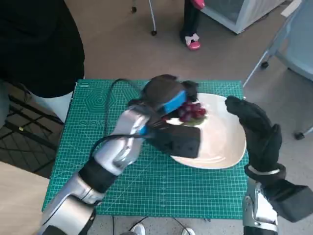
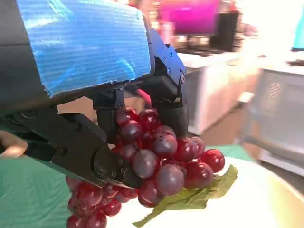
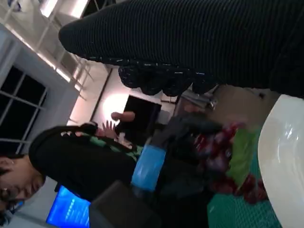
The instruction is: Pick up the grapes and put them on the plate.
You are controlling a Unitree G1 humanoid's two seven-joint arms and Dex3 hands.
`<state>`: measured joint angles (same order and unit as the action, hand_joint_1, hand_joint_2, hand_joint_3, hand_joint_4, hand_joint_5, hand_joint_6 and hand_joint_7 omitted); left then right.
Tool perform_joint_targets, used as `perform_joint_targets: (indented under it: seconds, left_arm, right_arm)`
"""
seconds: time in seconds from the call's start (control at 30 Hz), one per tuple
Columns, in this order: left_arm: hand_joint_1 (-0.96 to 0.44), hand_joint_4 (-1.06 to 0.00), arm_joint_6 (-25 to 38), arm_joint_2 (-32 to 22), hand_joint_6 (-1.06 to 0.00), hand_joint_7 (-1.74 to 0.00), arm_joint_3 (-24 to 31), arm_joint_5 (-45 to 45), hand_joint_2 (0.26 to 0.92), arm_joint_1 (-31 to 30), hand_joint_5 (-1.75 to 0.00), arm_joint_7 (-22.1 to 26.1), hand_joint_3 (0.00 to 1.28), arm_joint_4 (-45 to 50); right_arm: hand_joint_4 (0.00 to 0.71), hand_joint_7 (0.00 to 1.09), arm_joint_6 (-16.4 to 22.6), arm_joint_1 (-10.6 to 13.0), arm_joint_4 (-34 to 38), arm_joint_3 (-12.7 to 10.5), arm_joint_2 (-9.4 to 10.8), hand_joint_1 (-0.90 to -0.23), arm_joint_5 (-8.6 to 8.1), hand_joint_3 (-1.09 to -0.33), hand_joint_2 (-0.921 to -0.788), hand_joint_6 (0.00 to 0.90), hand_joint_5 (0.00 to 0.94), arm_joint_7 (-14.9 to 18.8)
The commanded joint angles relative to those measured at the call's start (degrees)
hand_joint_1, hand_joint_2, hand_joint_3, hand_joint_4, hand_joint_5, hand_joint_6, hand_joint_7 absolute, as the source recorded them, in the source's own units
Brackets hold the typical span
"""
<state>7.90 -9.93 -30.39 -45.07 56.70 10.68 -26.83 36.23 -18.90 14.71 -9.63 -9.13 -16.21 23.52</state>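
Left hand [image 1: 168, 100] grips the red grape bunch [image 1: 191, 111], fingers [image 2: 173, 111] closed round the top, holding it over the far-left part of the white plate [image 1: 225, 147]. Right hand [image 1: 257, 129] open, fingers apart, holding nothing, beside the plate's right rim. Green cutting mat [image 1: 83, 147] underneath.

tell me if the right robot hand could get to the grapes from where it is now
Probably yes, but with little room. The right robot hand hovers open at the plate's right edge, with bare plate between it and the grapes. The left robot hand already grips the bunch and covers most of it.
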Motion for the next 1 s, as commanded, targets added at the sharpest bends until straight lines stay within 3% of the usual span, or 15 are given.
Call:
perform_joint_targets:
  seconds: [0.03, 0.23, 0.67, 1.0]
  left_arm:
    - [0.0, -0.63, -1.8, 3.0, -0.5, -1.19, -1.0, 0.2, 0.921, 4.5, -1.32, -0.6, 0.15, -4.9]
    - [0.0, -0.63, -2.7, 6.2, -0.52, -1.19, -1.7, 0.5, 0.921, 7.6, -1.31, -0.2, 0.15, -9.1]
    - [0.0, -0.59, -7.1, 9.6, -0.41, -1.34, -1.5, 2.2, 0.921, 10.1, -1.3, -1.7, 0.21, -15.6]
    - [0.0, -0.59, -8.8, 10.6, -0.41, -1.29, -1.8, 2.5, 0.921, 12.0, -1.36, -2.8, 0.21, -21.5]
  right_arm:
    - [0.419, 0.36, -0.7, 2.5, -0.8, -1.0, -0.7, -0.622, -0.25, -0.832, -0.921, 0.088, 0.004, -0.8]
    - [0.423, 0.31, -0.2, 3.7, -1.7, -1.9, -0.3, -0.623, 0.77, -0.825, -0.921, 0.116, 0.003, -2.5]
    - [0.425, 0.28, 1.0, 5.1, -2.9, -2.3, 0.2, -0.622, 3.42, -0.82, -0.921, 0.13, 0.002, -6.6]
    - [0.426, 0.26, 1.4, 5.0, -2.6, -2.3, -0.1, -0.613, 4.13, -0.822, -0.921, 0.134, 0.002, -7.7]
